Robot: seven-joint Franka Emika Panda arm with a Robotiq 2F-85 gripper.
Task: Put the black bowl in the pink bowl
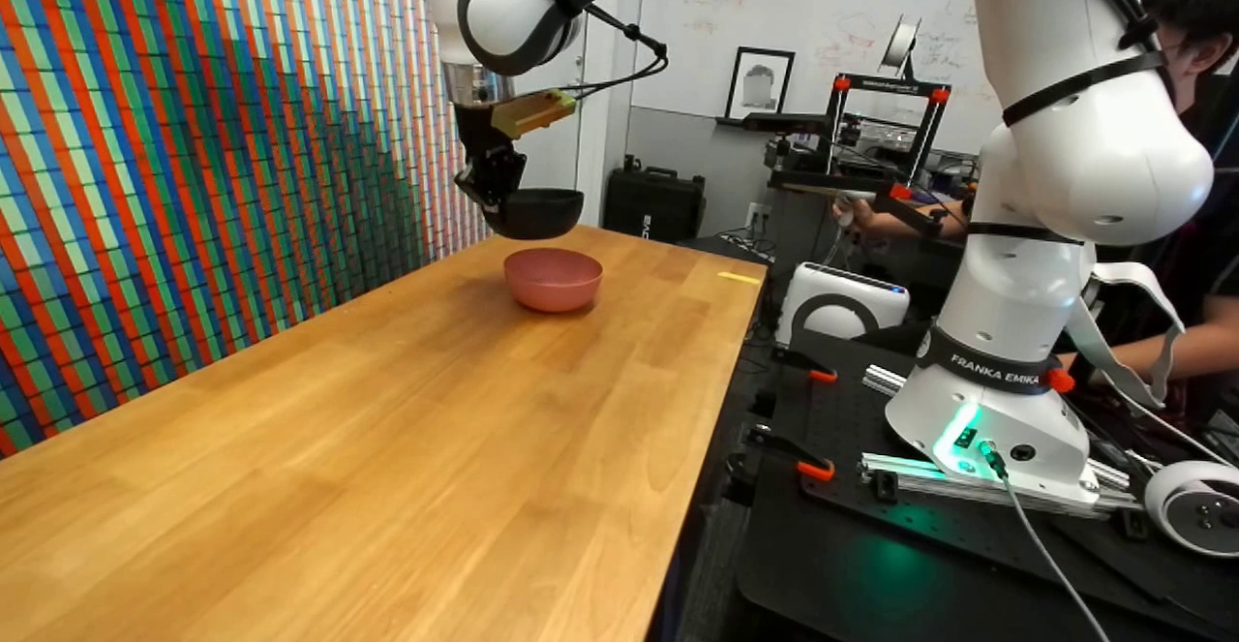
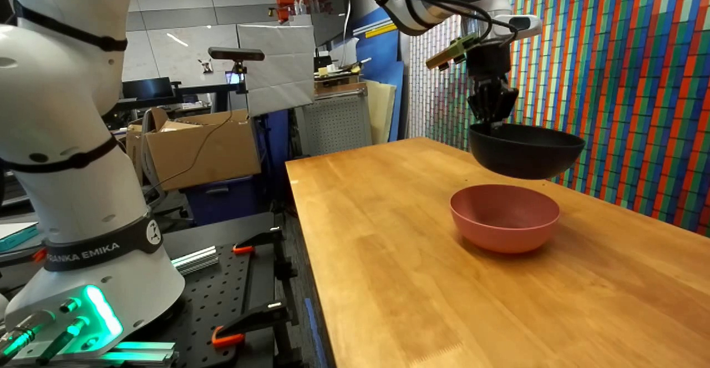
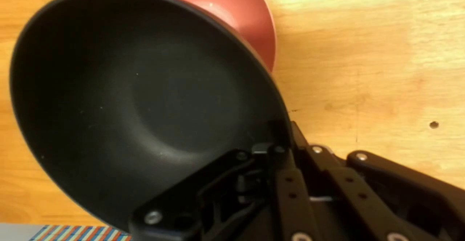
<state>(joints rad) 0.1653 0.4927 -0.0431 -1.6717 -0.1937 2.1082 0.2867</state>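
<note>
The black bowl hangs in the air just above the pink bowl. In an exterior view the black bowl is slightly tilted and apart from the pink bowl, which stands upright on the table. My gripper is shut on the black bowl's rim. In the wrist view the fingers pinch the rim, one inside and one outside. There the black bowl fills the left side and hides part of the pink bowl below it.
The wooden table bears the pink bowl. A colourful patterned curtain runs along the far side of the table. A yellow tape strip lies near the table's edge. The robot base stands beside the table.
</note>
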